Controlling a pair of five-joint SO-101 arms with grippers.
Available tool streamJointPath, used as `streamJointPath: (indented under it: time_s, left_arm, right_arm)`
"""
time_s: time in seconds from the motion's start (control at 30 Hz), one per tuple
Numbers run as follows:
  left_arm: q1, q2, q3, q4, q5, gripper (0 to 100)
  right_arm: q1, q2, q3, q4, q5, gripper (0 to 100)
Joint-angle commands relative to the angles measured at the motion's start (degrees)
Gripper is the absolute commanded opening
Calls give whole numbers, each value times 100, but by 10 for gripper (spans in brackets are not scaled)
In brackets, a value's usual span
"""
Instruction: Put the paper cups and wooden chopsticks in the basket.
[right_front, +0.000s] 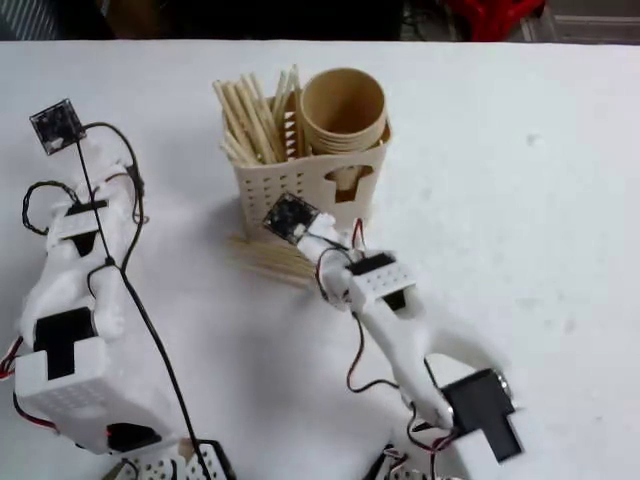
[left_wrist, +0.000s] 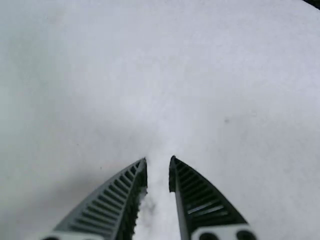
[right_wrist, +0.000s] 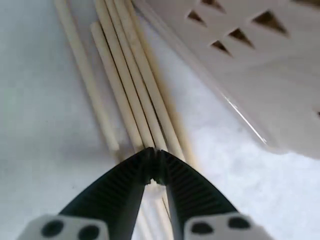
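Right wrist view: right claw (right_wrist: 156, 156) tips pinched, seemingly on chopsticks (right_wrist: 139, 100).

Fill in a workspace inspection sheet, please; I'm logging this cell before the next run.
Surface: white tabletop.
Job's things: white perforated plastic basket holds stacked tan paper cups and wooden chopsticks; loose wooden chopsticks lie on the table before it.
Clutter: nothing seen.
Grippers: left gripper slightly open over bare table; right gripper shut at the loose chopsticks.
Cables: black cable and red wires run along the arms.
Surroundings: dark room beyond the table; red object.
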Motion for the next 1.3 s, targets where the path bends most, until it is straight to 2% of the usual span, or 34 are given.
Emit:
streamJointPath:
  time_s: [0.0,0.33,0.8,1.0,1.27]
  left_arm:
    - [57,-92,-193,26,-53,91]
    - [57,-84,-220,26,-53,91]
    - [57,-66,-229,18,-53,91]
    - [57,-66,-229,18,-53,91]
    - [57,-66,-229,26,-53,91]
  right_arm:
    - [-92,101,-237,321,70,17]
    - [-787,-875,492,576,475,17]
    - [-910,-2044,774,840,431,19]
    - [-1481,-1569,316,1314,448,122]
    - [-1349,75,-563,1314,484,129]
